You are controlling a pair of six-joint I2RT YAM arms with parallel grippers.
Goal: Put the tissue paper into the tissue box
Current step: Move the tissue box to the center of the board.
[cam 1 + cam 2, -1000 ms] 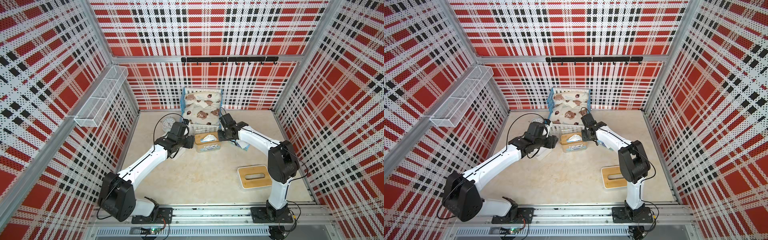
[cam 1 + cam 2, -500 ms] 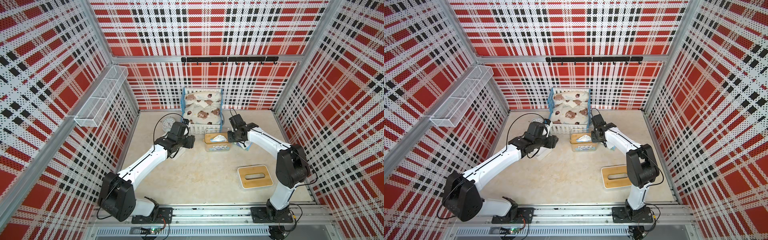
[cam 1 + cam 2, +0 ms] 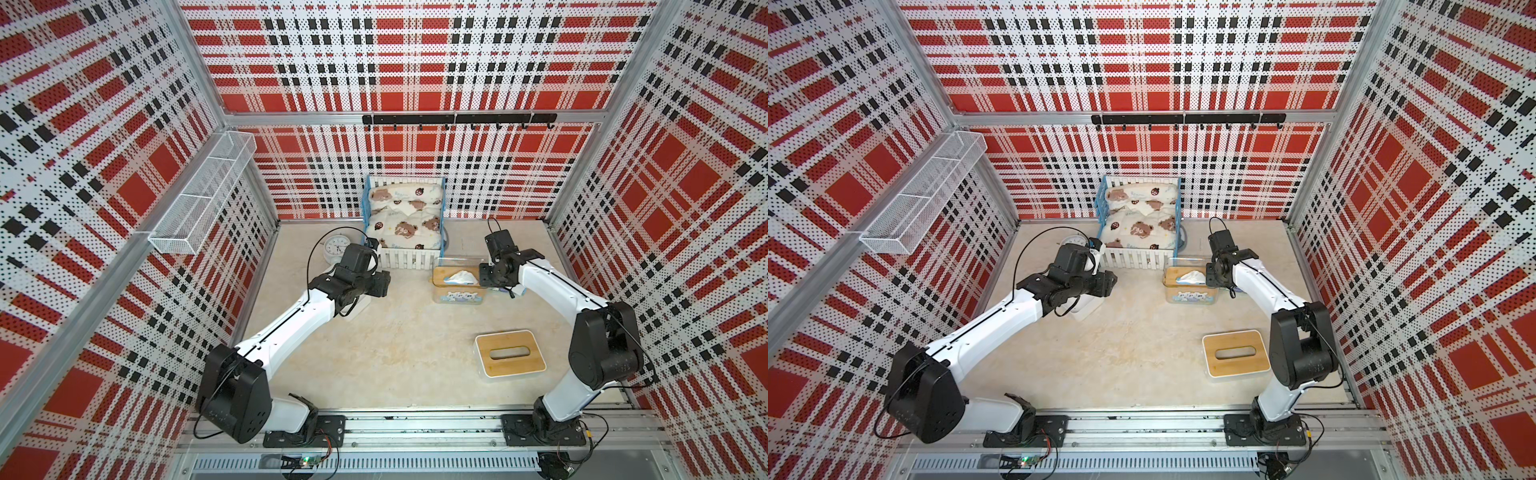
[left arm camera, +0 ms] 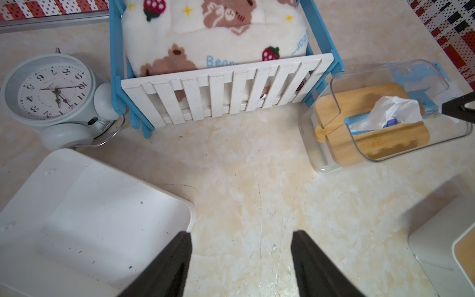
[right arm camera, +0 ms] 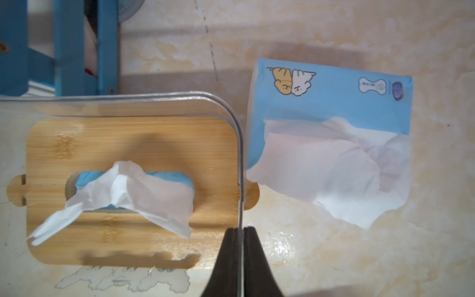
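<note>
One light-blue plastic-wrapped tissue pack lies beside the clear plastic tissue box, whose wall the right gripper pinches. The left gripper is open and empty. Likely next: release the wall, grasp the pack.

Beige tabletop, clock, toy crib, clear tissue box, tissue pack, white tray, bamboo-topped box.

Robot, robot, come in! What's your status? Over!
Left pincer open, empty. Right pincer shut on wall of clear box. Tissue pack lies on table beside clear box, not boxed. White box open, empty.
</note>
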